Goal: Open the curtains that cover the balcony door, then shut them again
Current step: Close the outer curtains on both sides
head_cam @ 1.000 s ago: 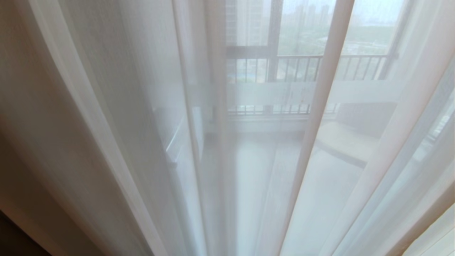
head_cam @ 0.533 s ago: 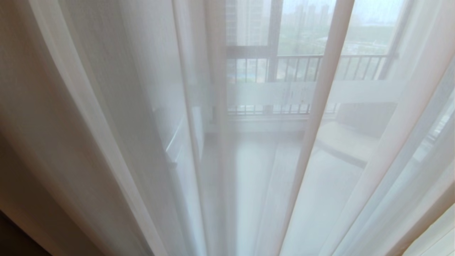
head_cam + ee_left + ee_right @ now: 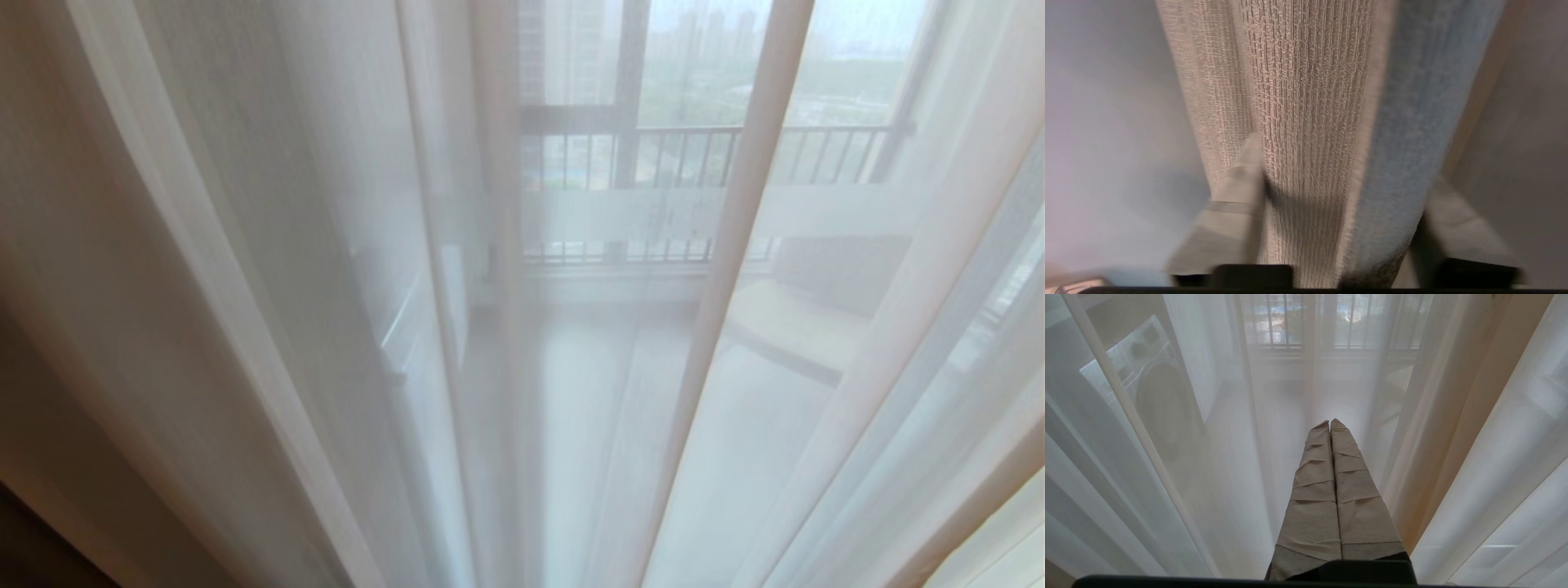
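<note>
The curtains' white sheers (image 3: 326, 286) hang shut across the whole head view, and neither arm shows there. Through them I make out the balcony door (image 3: 816, 214) with its frosted white stripe. In the left wrist view a thick fold of the beige-grey woven drape (image 3: 1306, 122) fills the gap between the taped fingers (image 3: 1237, 196) of my left gripper (image 3: 1345, 163), and both fingers press on it. My right gripper (image 3: 1329, 422) is shut on nothing and points at the sheers (image 3: 1453, 437) from just in front of them.
Behind the sheers are a washing machine (image 3: 1147, 388) on the left, a barred railing (image 3: 694, 155) in the outer window, and a low piece of furniture (image 3: 792, 318) on the balcony floor at the right.
</note>
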